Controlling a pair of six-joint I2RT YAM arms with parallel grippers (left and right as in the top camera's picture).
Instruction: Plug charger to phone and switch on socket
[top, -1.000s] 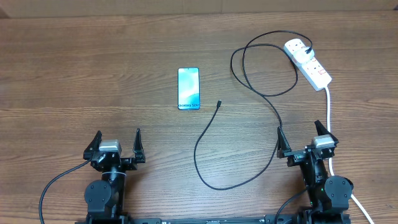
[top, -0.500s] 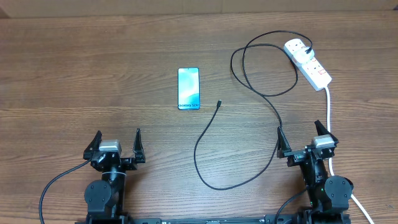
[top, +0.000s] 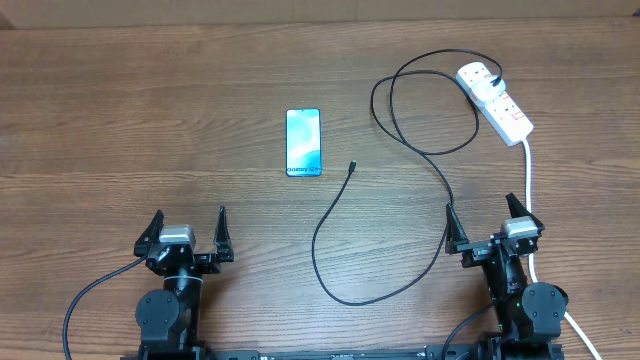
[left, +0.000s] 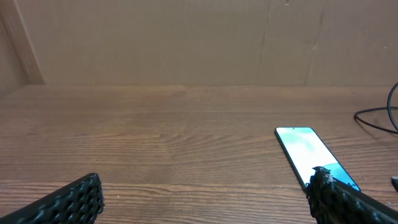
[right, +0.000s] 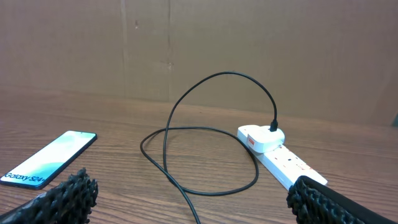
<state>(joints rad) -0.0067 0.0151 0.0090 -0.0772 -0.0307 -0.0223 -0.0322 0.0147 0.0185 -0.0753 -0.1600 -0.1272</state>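
The phone (top: 304, 142) lies flat mid-table, cyan screen up; it also shows in the left wrist view (left: 305, 152) and the right wrist view (right: 50, 158). The black charger cable (top: 400, 130) loops from its plug (top: 496, 81) in the white socket strip (top: 496, 101) to a free connector tip (top: 352, 165) right of the phone. The cable (right: 205, 134) and the socket strip (right: 277, 152) show in the right wrist view. My left gripper (top: 187, 232) and right gripper (top: 488, 224) are open and empty at the near edge.
The strip's thick white cord (top: 529, 180) runs down the right side past my right arm. A cardboard wall (left: 199, 43) stands behind the wooden table (top: 150, 120).
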